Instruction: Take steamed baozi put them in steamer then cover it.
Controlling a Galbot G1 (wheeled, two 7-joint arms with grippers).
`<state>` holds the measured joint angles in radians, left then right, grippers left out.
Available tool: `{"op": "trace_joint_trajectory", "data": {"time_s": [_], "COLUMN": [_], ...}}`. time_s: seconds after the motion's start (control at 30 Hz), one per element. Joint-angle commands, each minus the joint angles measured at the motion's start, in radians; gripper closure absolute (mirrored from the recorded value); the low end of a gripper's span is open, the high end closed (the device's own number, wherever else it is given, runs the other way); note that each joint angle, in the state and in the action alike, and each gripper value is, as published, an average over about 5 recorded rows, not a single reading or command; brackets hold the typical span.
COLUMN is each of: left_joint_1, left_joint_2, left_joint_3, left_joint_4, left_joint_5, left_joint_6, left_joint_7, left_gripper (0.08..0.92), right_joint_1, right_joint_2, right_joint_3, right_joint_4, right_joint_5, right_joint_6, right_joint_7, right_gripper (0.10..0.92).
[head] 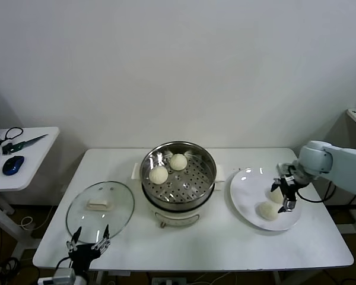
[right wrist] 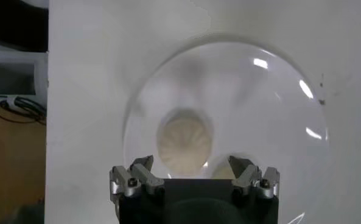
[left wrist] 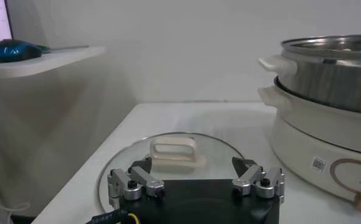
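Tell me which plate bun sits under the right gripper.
The bun nearer the table's front edge, directly under the open right gripper; the other bun lies farther back, by one finger.

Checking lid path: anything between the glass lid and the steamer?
Bare white table only, between round glass lid and steel steamer; head view shows it.

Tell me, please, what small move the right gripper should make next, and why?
Probably lower the open right gripper around a baozi on the plate and close. Two buns already sit in the steamer, two remain, and the jaws hover just above them.
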<state>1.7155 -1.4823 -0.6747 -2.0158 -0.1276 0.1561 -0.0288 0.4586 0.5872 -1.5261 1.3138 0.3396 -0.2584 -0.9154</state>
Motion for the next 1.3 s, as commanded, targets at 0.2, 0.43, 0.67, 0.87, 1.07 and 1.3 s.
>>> {"op": "trace_joint_trajectory", "data": {"time_s": [0.2, 0.43, 0.67, 0.87, 1.07, 1.3], "left_joint_1": [0.004, 0.008, 0.01, 0.009, 0.011, 0.002], "left_joint_2": [0.0, 0.001, 0.0, 0.0, 0.001, 0.001], "left_joint_3": [0.0, -0.002, 0.001, 0.002, 0.0, 0.01], "left_joint_4": [0.003, 0.001, -0.001, -0.003, -0.001, 0.001], "left_joint_5": [0.001, 0.001, 0.005, 0.009, 0.011, 0.022], "left_joint_6": [-0.002, -0.003, -0.003, -0.003, -0.004, -0.002], "left_joint_7": [0.0, 0.0, 0.0, -0.001, -0.001, 0.0], "left_gripper": [0.177, 0.177, 0.177, 0.177, 0.177, 0.177], "right_joint_1": [-0.216, -0.225, -0.186, -0.048, 0.291, 0.638], "right_joint_2": [0.024, 0.039, 0.038, 0.042, 0.123, 0.325], "right_joint_3": [0.156, 0.168, 0.151, 0.082, -0.081, -0.192], "right_joint_4": [-0.062, -0.072, -0.071, -0.049, -0.087, -0.08], "right_joint_5": [-0.071, -0.07, -0.082, -0.096, -0.089, -0.03], "right_joint_6": [-0.026, -0.031, -0.024, 0.031, 0.306, 0.616], "right_joint_7": [0.044, 0.05, 0.04, 0.001, -0.099, -0.197], "right_gripper": [0.203, 0.207, 0.336, 0.371, 0.371, 0.376]}}
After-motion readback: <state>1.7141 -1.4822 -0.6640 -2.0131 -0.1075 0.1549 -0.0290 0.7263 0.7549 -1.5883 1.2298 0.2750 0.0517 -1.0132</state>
